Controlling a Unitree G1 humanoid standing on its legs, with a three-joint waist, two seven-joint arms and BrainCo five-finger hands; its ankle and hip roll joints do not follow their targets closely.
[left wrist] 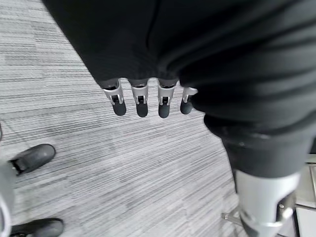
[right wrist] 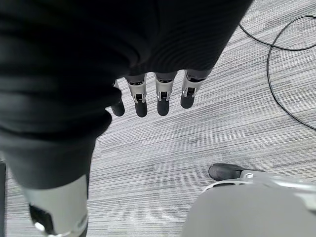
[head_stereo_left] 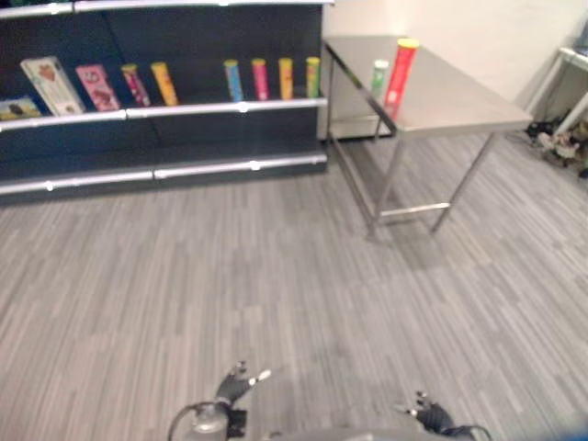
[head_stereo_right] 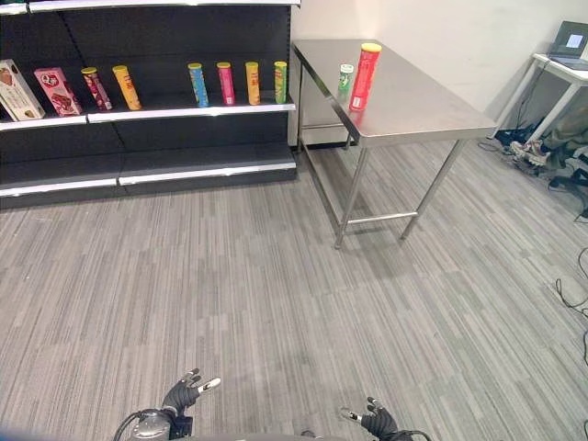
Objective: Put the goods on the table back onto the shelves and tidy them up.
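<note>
While both arms hang low at the bottom of the head views, the left hand [head_stereo_right: 188, 392] and the right hand [head_stereo_right: 375, 421] are over bare grey striped floor [head_stereo_right: 276, 303], well apart from everything else. Left wrist view: left hand's fingers [left wrist: 141, 103] in a straight relaxed row, pointing down at the floor, grasping nothing. Right wrist view: right hand's fingers [right wrist: 163, 101] likewise straight and relaxed, nothing in them, released.

Goods to move are on the steel tabletop [head_stereo_right: 413, 101] at upper right: a tall red can with a yellow lid [head_stereo_right: 365, 76] standing upright near the tabletop's left edge, and a shorter green can [head_stereo_right: 345, 80] upright just beside it on the shelf side. Can't tell if the two touch.

Dark shelf unit [head_stereo_right: 147, 37] stands along the back wall, left of the tabletop, its end just beside the tabletop's corner. On the middle shelf [head_stereo_right: 193, 112], a row of four upright cans at the right end: blue can [head_stereo_right: 197, 84], pink can [head_stereo_right: 225, 83], orange can [head_stereo_right: 252, 83], yellow-green can [head_stereo_right: 280, 82], spaced evenly, apart from each other. Further left, two cans: yellow can [head_stereo_right: 126, 87] and dark red can [head_stereo_right: 95, 88], both upright. Left of those a pink box [head_stereo_right: 57, 91] and a white box [head_stereo_right: 16, 89], standing upright. Lower shelf [head_stereo_right: 138, 170] holds nothing visible.

At far right a white desk [head_stereo_right: 560, 69] with a laptop [head_stereo_right: 570, 41] on it.
</note>
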